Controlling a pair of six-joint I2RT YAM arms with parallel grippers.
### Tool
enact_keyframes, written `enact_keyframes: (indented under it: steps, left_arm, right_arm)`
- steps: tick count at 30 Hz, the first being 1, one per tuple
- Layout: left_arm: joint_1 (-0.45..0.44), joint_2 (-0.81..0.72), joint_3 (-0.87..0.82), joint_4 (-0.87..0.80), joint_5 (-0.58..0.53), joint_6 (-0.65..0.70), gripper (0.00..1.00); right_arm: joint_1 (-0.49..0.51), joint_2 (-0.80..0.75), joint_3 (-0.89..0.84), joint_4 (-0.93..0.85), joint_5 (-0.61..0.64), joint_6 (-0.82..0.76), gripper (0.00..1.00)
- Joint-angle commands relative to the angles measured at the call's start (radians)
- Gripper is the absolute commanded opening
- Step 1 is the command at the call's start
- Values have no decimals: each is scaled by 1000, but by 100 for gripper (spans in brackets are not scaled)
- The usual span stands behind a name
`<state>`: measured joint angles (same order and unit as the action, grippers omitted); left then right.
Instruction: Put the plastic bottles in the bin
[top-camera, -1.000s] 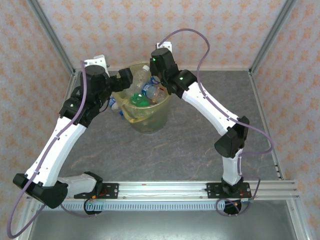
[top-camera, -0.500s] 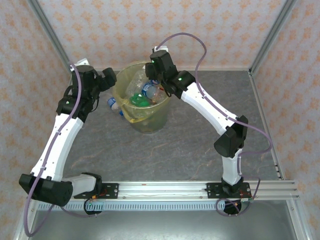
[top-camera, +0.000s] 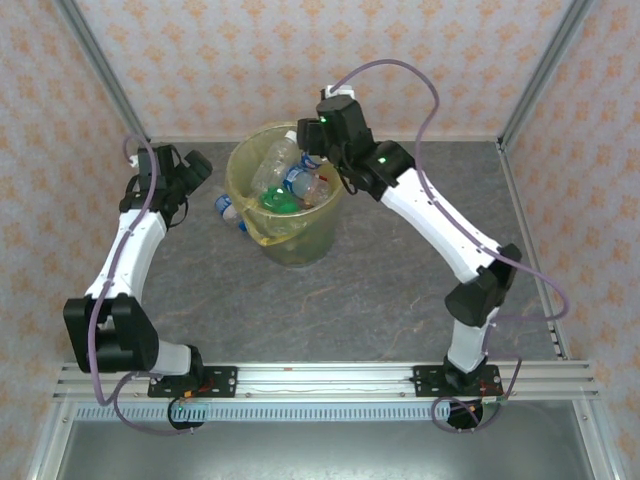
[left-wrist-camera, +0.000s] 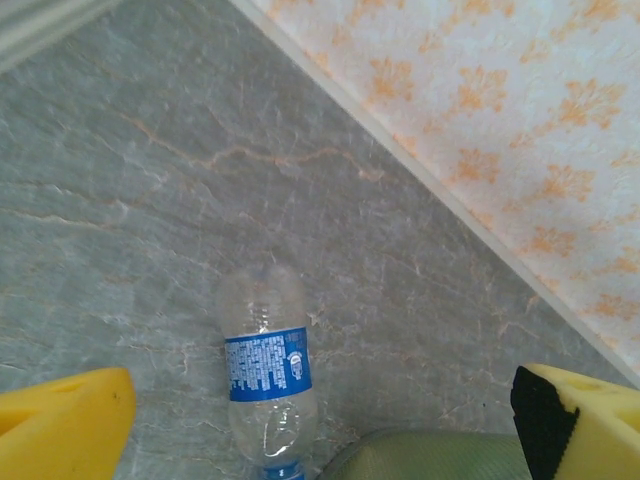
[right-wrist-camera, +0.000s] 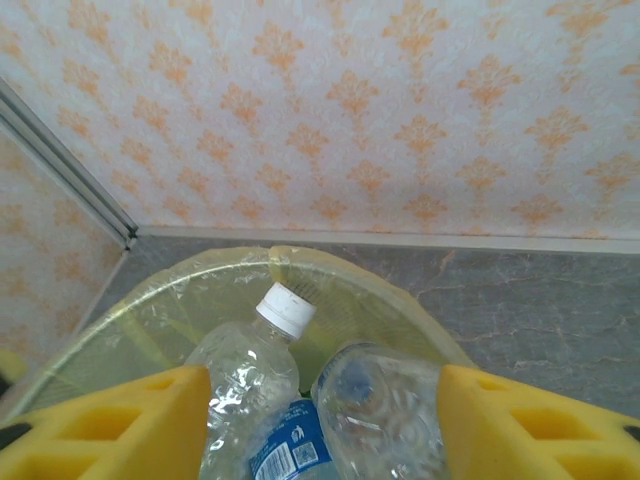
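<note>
One clear bottle with a blue label (left-wrist-camera: 268, 372) lies flat on the table (left-wrist-camera: 150, 200), its cap end by the bin's foot (left-wrist-camera: 430, 455); from above the bottle (top-camera: 228, 210) is left of the bin (top-camera: 300, 245). My left gripper (left-wrist-camera: 322, 400) hangs open above it, and from above it (top-camera: 197, 165) is left of the bin. The yellow-lined bin (right-wrist-camera: 200, 275) holds several bottles: a white-capped clear one (right-wrist-camera: 255, 365), a blue-labelled one (right-wrist-camera: 290, 445), another clear one (right-wrist-camera: 385, 410), and a green one (top-camera: 275, 200). My right gripper (right-wrist-camera: 325, 385) is open over the far rim (top-camera: 308, 152).
The patterned back wall (top-camera: 300, 60) and the metal corner posts (top-camera: 100, 70) stand close behind the bin. Grey marbled table stretches in front of the bin (top-camera: 330, 310) and to its right (top-camera: 480, 190).
My left gripper has pulled back from the bin's rim to the far left, towards the wall. My right gripper has shifted slightly right over the bin.
</note>
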<state>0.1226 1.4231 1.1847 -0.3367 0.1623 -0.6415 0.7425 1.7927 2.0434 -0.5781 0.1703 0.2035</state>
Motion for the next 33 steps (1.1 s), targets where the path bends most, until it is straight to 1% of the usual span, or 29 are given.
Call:
enact_keyframes:
  steps: [1, 4, 6, 7, 8, 9, 14, 18, 22, 24, 26, 30, 31, 33]
  left_arm:
    - [9, 74, -13, 82, 62, -36, 96]
    - [11, 167, 19, 81, 96, -42, 93]
    - [11, 218, 36, 81, 98, -44, 92]
    - [11, 243, 43, 82, 97, -42, 91]
    - [11, 263, 52, 78, 100, -40, 91]
    - [11, 288, 62, 70, 102, -35, 91]
    - [10, 378, 91, 50, 109, -29, 91]
    - [8, 437, 108, 73, 152, -46, 91]
    - [-2, 478, 133, 74, 160, -50, 91]
    - [-4, 524, 143, 74, 170, -52, 90]
    - [-5, 547, 150, 74, 173, -52, 87]
    - [-6, 568, 147, 86, 172, -56, 86]
    - [-6, 570, 144, 92, 174, -57, 84]
    - [-6, 574, 144, 96, 177, -57, 79]
  right_arm:
    - [-6, -107, -61, 7, 59, 23, 68]
    - [-6, -194, -158, 27, 96, 36, 80]
    - [-6, -253, -222, 41, 117, 45, 87]
    - [-6, -281, -253, 45, 131, 51, 92]
    - [-6, -303, -278, 46, 146, 58, 99]
    - [-6, -329, -305, 44, 161, 70, 100]
    - [-6, -446, -423, 63, 214, 119, 100]
    - [-6, -510, -493, 71, 253, 136, 100]
    - [-6, -531, -518, 54, 281, 145, 100]
    - [-8, -534, -525, 51, 285, 147, 100]
    - [-8, -534, -524, 52, 287, 147, 100]
    - [-8, -526, -514, 50, 285, 147, 100]
    - [-8, -524, -514, 50, 285, 148, 100]
    - [-8, -521, -511, 50, 285, 148, 100]
